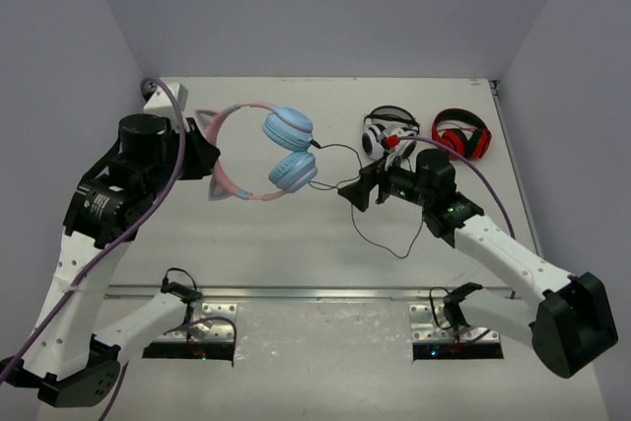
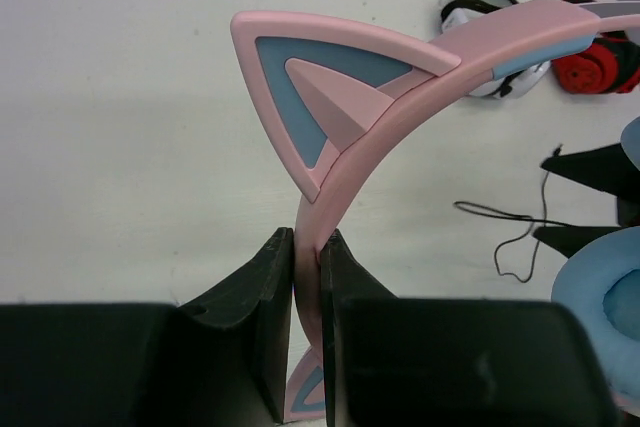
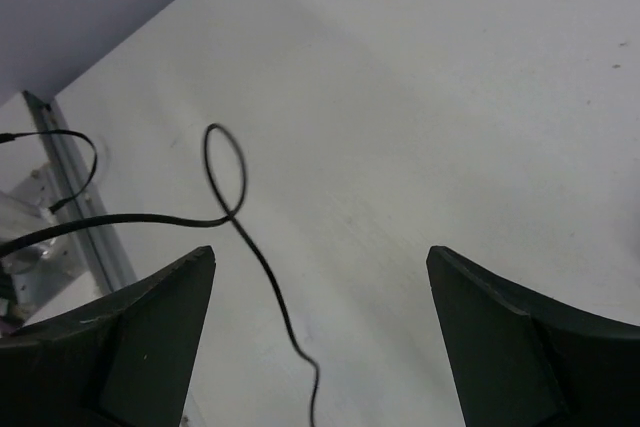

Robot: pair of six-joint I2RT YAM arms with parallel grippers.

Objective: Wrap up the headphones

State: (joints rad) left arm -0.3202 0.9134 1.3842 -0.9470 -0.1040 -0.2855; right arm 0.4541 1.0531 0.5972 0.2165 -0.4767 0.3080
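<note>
The headphones have a pink cat-ear headband and light blue ear cups, and they sit left of the table's middle. My left gripper is shut on the headband just below one cat ear; in the top view it is at the band's left end. A thin black cable runs from the ear cups to the right and loops toward the near edge. Over that cable my right gripper is open. In the right wrist view the cable hangs in the air between the wide-apart fingers of the right gripper, touching neither.
White-and-black headphones and red-and-black headphones lie at the back right, just behind my right arm. A metal rail crosses the table near the arm bases. Walls close the table at the back and on both sides.
</note>
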